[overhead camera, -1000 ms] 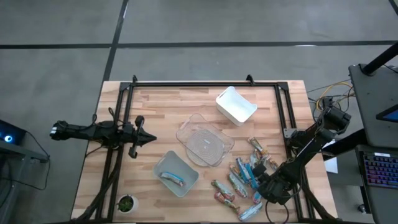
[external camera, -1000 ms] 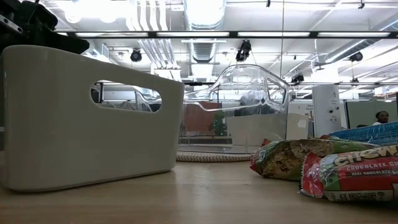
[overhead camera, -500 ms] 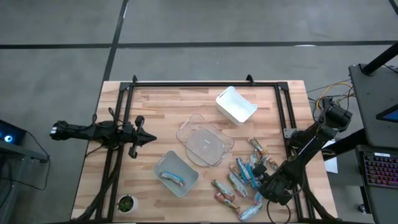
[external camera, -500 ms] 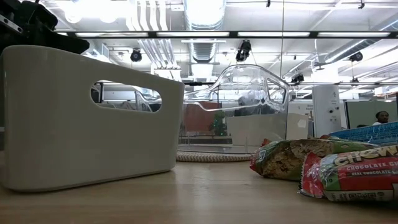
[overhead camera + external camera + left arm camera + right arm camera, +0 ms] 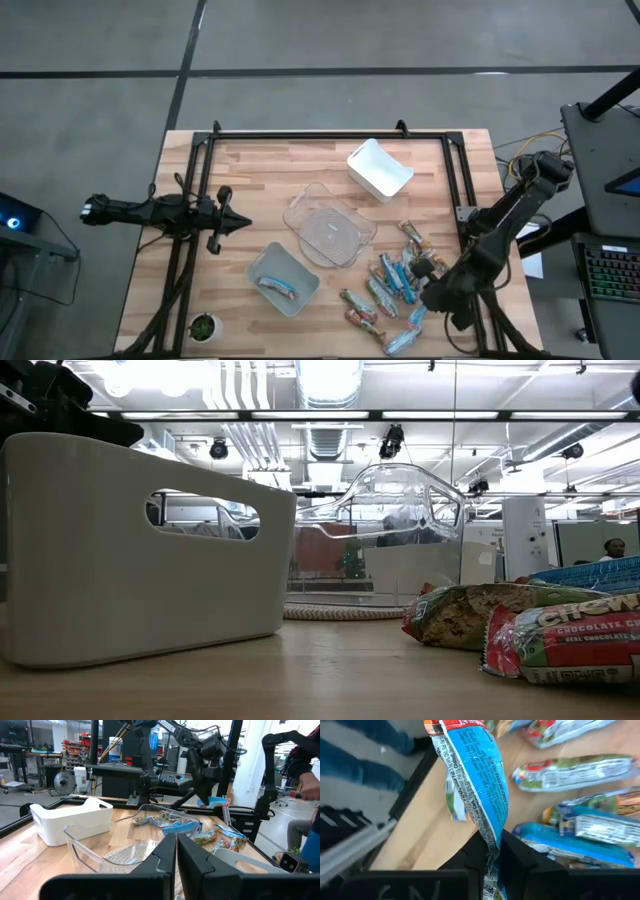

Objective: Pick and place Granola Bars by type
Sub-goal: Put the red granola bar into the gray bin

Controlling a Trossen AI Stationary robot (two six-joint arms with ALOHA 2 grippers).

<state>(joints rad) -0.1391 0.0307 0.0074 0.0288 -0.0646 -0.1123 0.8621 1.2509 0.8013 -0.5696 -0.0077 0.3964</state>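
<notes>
**Right gripper clamped on a blue bar at the table's near right corner**

The right gripper has its two fingers pinched together on the tail of a blue-wrapped granola bar, which hangs clear of the wood above the pile. In the high view that gripper sits over the near right part of the table, with the blue bar just beside it.

The remaining granola bars lie heaped and touching just left of the gripper, blue, red and greenish-brown wrappers mixed. Between that heap and the far side stand a clear bin near the middle and a white bin farther back. A grey bin nearer the front holds one bar.

The left gripper waits at the left edge, fingers together, well apart from everything. A small green plant pot stands at the near left corner.
</notes>
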